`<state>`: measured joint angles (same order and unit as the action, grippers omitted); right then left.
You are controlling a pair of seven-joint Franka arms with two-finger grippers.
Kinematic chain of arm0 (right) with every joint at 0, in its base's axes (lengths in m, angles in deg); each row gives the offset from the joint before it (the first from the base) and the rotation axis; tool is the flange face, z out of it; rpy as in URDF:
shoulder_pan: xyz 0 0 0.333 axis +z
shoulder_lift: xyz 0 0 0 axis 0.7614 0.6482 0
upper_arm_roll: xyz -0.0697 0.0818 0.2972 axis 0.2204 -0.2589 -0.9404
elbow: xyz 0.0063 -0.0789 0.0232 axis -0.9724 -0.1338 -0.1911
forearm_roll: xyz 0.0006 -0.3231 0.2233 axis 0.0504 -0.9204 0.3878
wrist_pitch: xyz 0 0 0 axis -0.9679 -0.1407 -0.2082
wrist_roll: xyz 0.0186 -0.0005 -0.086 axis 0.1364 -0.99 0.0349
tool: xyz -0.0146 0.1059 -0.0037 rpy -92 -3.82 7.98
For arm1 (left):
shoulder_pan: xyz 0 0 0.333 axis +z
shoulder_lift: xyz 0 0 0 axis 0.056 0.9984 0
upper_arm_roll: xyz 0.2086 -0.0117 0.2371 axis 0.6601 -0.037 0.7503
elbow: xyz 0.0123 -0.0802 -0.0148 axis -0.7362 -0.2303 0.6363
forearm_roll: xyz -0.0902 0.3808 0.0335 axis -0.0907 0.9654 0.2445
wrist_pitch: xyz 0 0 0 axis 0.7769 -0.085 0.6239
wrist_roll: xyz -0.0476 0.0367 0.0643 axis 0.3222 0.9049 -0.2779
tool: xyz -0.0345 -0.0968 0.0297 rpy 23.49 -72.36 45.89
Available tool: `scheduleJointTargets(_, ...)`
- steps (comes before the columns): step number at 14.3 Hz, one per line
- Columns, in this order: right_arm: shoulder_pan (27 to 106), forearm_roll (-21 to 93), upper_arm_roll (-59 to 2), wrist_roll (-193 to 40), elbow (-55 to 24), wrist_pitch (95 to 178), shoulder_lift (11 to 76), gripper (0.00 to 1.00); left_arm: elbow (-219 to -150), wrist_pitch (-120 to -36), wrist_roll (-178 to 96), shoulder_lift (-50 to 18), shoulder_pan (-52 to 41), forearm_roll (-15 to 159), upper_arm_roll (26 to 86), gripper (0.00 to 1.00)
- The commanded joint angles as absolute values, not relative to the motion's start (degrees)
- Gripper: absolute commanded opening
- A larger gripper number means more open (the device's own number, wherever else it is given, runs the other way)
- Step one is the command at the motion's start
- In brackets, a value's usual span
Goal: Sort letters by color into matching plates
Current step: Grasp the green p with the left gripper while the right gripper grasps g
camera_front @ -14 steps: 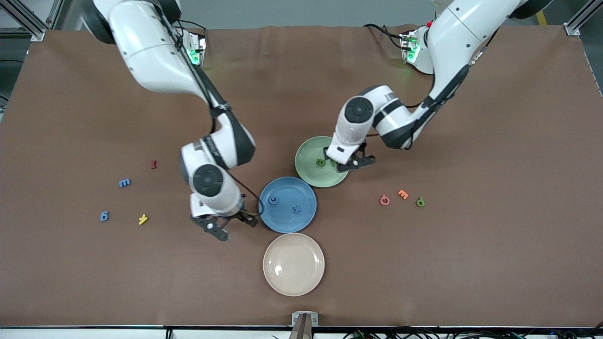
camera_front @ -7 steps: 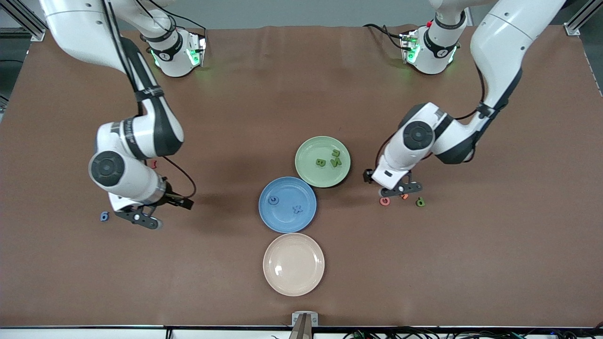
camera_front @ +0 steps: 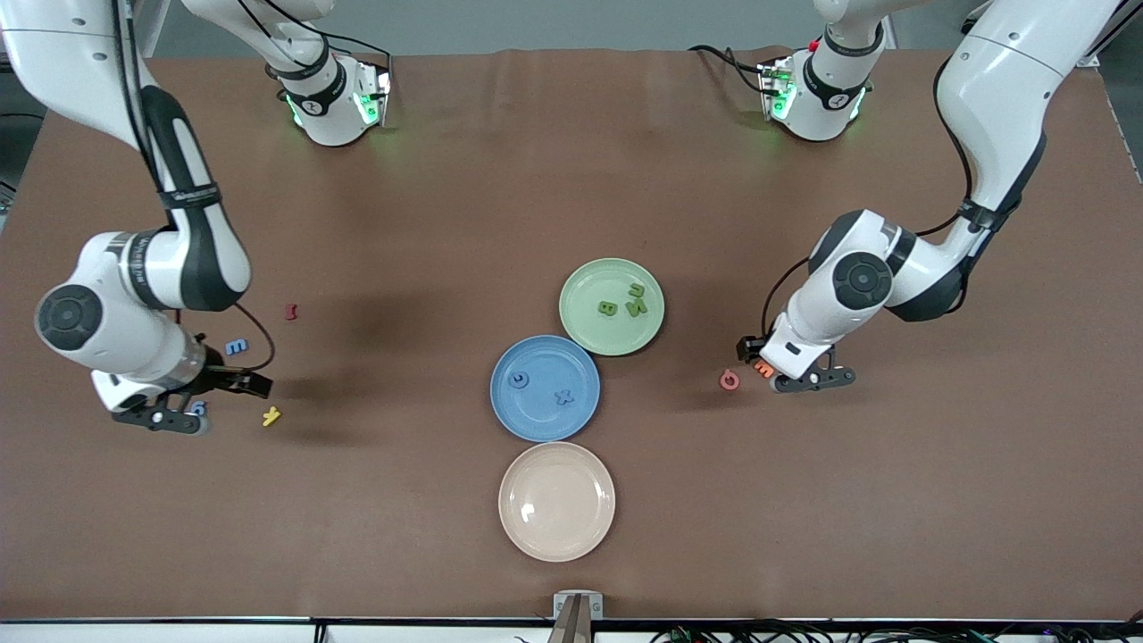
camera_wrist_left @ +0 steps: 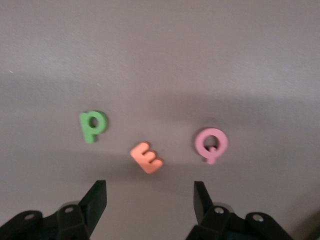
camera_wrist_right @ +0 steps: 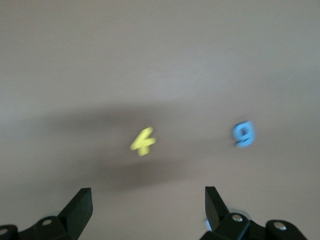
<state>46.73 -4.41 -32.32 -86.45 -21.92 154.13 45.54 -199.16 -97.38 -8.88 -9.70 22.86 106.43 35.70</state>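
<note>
Left claw (camera_front: pixel 797 376): held low over the desk (camera_front: pixel 571 179) toward the left arm's end, its fingers (camera_wrist_left: pixel 98 197) spread apart with nothing between them; in the left wrist view a green letter (camera_wrist_left: pixel 92 125), an orange letter (camera_wrist_left: pixel 146 157) and a pink letter (camera_wrist_left: pixel 211 144) are seen lying flat on the desk under it.
Right claw (camera_front: pixel 192 404): held low over the desk toward the right arm's end, fingers spread wide and empty; in the right wrist view a yellow letter (camera_wrist_right: pixel 143 141) and a blue letter (camera_wrist_right: pixel 244 134) are seen below it, well apart from each other.
Green plate (camera_front: pixel 585 284): placed near the middle of the desk, with three green letters (camera_front: pixel 622 304) lying in it close together.
Blue plate (camera_front: pixel 536 420): set just beside the green plate and nearer to the front camera, with two blue letters (camera_front: pixel 540 387) lying in it, apart from each other.
Cream plate (camera_front: pixel 556 501): set just beside the blue plate, nearest to the front camera.
Loose letters at the right arm's end: another blue letter (camera_front: pixel 236 346) and a dark red letter (camera_front: pixel 290 312) are seen on the desk, farther from the front camera than the yellow one.
</note>
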Motion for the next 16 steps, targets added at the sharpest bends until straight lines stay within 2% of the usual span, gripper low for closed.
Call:
scheduleJointTargets(1,42.40,-5.83,-33.58,-79.45,-22.18,159.81,48.43,0.99,-198.52,-96.90,-13.25,-9.22,24.47,107.17,35.77,0.78)
scheduleJointTargets(5,38.52,-5.66,-33.67,-71.89,-19.81,162.29,53.18,0.99,-196.59,-97.25,-16.00,-6.33,25.00,112.69,37.79,0.78)
scheduleJointTargets(12,35.71,-5.04,-33.84,-65.63,-17.52,162.99,56.97,0.94,-190.61,-97.61,-15.56,-0.61,24.57,114.46,38.84,0.78)
scheduleJointTargets(15,35.27,-5.04,-33.93,-65.54,-17.52,163.52,57.85,0.88,-190.17,-97.61,-15.47,0.28,24.48,114.46,38.93,0.75)
scheduleJointTargets(16,35.27,-5.04,-33.93,-65.45,-17.52,163.44,57.94,0.80,-190.17,-97.87,-15.47,0.62,24.48,114.46,38.93,0.74)
